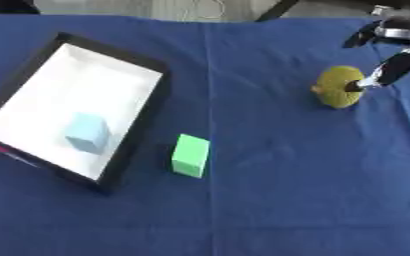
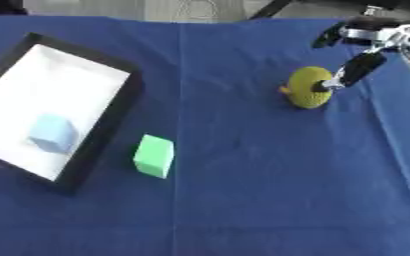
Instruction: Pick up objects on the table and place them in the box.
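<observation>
Currently, the right robot hand (image 2: 359, 55) is reaching from the far right corner, fingers spread and one fingertip touching the yellow-green round fruit (image 1: 338, 88) sitting on the blue-clothed worktop (image 1: 287, 190), apparently lining up a grasp, while the green block (image 1: 191, 155) is lying just beside the black-rimmed box (image 1: 147, 107) holding a light-blue cube (image 1: 87, 132).

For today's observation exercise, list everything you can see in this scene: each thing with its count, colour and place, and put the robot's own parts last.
Tablecloth: one, dark blue, covering the whole table.
Box: one, black walls with white inside, left side of the table, lying askew.
Cube: one, light blue, inside the box, near its front end.
Block: one, green, on the cloth just right of the box, apart from it.
Round object: one, yellow-green, on the cloth at the right; what it is cannot be told.
Right hand: one, black and silver, upper right corner, a fingertip touching the round object.
Left hand: not in view.
</observation>
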`<state>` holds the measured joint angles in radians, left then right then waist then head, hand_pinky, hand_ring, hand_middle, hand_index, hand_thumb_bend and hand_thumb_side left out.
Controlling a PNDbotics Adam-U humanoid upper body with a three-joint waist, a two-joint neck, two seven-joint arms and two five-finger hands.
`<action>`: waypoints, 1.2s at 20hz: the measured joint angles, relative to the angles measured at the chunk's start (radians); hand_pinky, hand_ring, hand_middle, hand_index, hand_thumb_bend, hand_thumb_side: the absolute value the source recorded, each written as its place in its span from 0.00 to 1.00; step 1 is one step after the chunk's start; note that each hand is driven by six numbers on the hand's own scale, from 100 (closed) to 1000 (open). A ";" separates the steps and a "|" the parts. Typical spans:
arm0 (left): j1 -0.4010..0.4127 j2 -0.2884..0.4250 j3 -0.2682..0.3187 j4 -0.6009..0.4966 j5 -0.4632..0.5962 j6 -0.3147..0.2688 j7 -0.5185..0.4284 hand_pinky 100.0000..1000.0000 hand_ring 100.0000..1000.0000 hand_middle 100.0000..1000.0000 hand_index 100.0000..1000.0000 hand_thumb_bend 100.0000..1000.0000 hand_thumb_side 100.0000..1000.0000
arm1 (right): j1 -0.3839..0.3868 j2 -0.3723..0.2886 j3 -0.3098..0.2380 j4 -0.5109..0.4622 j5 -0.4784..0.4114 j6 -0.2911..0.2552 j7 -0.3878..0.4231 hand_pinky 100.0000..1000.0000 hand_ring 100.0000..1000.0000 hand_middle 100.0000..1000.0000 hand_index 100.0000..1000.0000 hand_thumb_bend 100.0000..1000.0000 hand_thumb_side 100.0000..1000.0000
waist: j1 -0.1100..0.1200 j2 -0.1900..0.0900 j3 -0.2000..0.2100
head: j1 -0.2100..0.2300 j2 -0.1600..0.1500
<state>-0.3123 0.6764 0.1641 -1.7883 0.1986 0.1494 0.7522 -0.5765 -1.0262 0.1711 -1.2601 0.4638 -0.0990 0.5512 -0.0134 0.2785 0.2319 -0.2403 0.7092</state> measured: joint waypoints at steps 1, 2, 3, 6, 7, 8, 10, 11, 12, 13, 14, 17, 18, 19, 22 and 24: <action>0.000 0.000 0.000 0.000 0.001 0.000 0.000 0.63 0.76 0.84 0.86 0.53 0.55 | -0.001 0.004 0.002 0.007 0.005 -0.005 0.001 0.90 0.89 0.82 0.86 0.51 0.33 | 0.001 0.000 0.000 | 0.000 0.000; 0.000 0.000 0.000 0.000 0.001 -0.001 0.001 0.63 0.76 0.84 0.86 0.53 0.55 | -0.003 0.007 0.003 0.013 0.009 -0.009 0.002 0.90 0.89 0.82 0.86 0.51 0.33 | 0.002 0.000 0.000 | 0.000 0.000; 0.000 0.000 0.000 0.000 0.001 -0.001 0.001 0.63 0.76 0.84 0.86 0.53 0.55 | -0.004 0.011 0.003 0.018 0.012 -0.013 0.004 0.90 0.89 0.82 0.86 0.51 0.33 | 0.002 0.000 0.000 | 0.000 0.000; 0.001 0.000 0.000 0.000 0.002 -0.001 0.001 0.63 0.76 0.84 0.86 0.53 0.55 | -0.005 0.020 0.009 0.028 0.020 -0.019 0.007 0.89 0.89 0.82 0.85 0.51 0.32 | 0.005 0.003 0.001 | 0.000 -0.001; 0.001 -0.001 0.000 0.000 0.002 -0.002 0.000 0.63 0.76 0.84 0.86 0.53 0.55 | -0.005 0.022 0.009 0.031 0.025 -0.020 0.007 0.89 0.89 0.82 0.85 0.50 0.32 | 0.005 0.004 0.001 | 0.000 -0.001; 0.002 -0.001 0.000 0.000 0.002 -0.002 0.000 0.63 0.76 0.84 0.86 0.53 0.55 | -0.008 0.025 0.010 0.036 0.030 -0.020 0.008 0.89 0.88 0.81 0.85 0.50 0.31 | 0.005 0.005 0.001 | 0.000 -0.001; 0.004 -0.005 0.000 0.000 0.002 -0.002 0.000 0.63 0.76 0.84 0.86 0.52 0.55 | -0.014 0.030 0.015 0.046 0.043 -0.022 0.010 0.89 0.86 0.75 0.84 0.46 0.28 | 0.005 0.007 0.002 | 0.000 -0.001; 0.004 -0.008 0.000 0.000 0.003 -0.002 0.000 0.63 0.76 0.84 0.86 0.52 0.55 | -0.015 0.032 0.015 0.051 0.050 -0.023 0.011 0.88 0.85 0.72 0.82 0.44 0.26 | 0.005 0.007 0.003 | 0.000 -0.001; 0.004 -0.009 0.001 0.000 0.003 -0.002 0.001 0.63 0.76 0.84 0.86 0.52 0.55 | -0.017 0.035 0.015 0.056 0.055 -0.024 0.012 0.88 0.84 0.68 0.80 0.42 0.23 | 0.005 0.008 0.003 | 0.000 -0.001; 0.004 -0.009 0.001 0.000 0.003 -0.003 0.001 0.63 0.76 0.84 0.86 0.52 0.55 | -0.018 0.036 0.015 0.060 0.059 -0.026 0.014 0.87 0.82 0.65 0.79 0.40 0.20 | 0.005 0.010 0.003 | 0.000 -0.001; 0.004 -0.009 0.001 0.000 0.003 -0.004 0.002 0.63 0.76 0.84 0.86 0.52 0.55 | -0.018 0.037 0.016 0.062 0.061 -0.027 0.017 0.87 0.81 0.63 0.78 0.39 0.16 | 0.005 0.011 0.003 | 0.000 -0.001; 0.005 -0.009 0.003 0.000 0.003 -0.004 0.001 0.63 0.77 0.84 0.86 0.52 0.55 | -0.018 0.037 0.019 0.067 0.061 -0.027 0.035 0.85 0.77 0.57 0.74 0.34 0.00 | 0.005 0.011 0.003 | 0.000 -0.001; 0.005 -0.009 0.004 0.000 0.003 -0.004 0.001 0.63 0.77 0.84 0.86 0.52 0.55 | -0.018 0.037 0.020 0.067 0.060 -0.026 0.044 0.84 0.76 0.54 0.71 0.34 0.00 | 0.005 0.011 0.003 | 0.000 -0.001; 0.005 -0.009 0.005 0.000 0.003 -0.004 0.001 0.63 0.77 0.84 0.86 0.52 0.55 | -0.018 0.037 0.020 0.067 0.057 -0.025 0.053 0.84 0.75 0.52 0.70 0.34 0.00 | 0.005 0.011 0.003 | 0.000 0.000; 0.006 -0.009 0.006 0.000 0.003 -0.005 0.001 0.63 0.77 0.84 0.86 0.52 0.55 | -0.016 0.037 0.018 0.064 0.029 -0.020 0.070 0.84 0.73 0.49 0.67 0.29 0.00 | 0.005 0.011 0.003 | 0.000 0.000; 0.007 -0.009 0.006 0.000 0.003 -0.005 0.001 0.63 0.76 0.84 0.86 0.51 0.55 | -0.009 0.036 0.014 0.054 0.003 -0.019 0.076 0.83 0.71 0.46 0.63 0.25 0.00 | 0.005 0.011 0.002 | 0.000 0.001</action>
<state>-0.3054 0.6675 0.1699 -1.7885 0.2014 0.1445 0.7536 -0.5858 -0.9898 0.1850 -1.2065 0.4664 -0.1181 0.6272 -0.0081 0.2896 0.2335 -0.2406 0.7098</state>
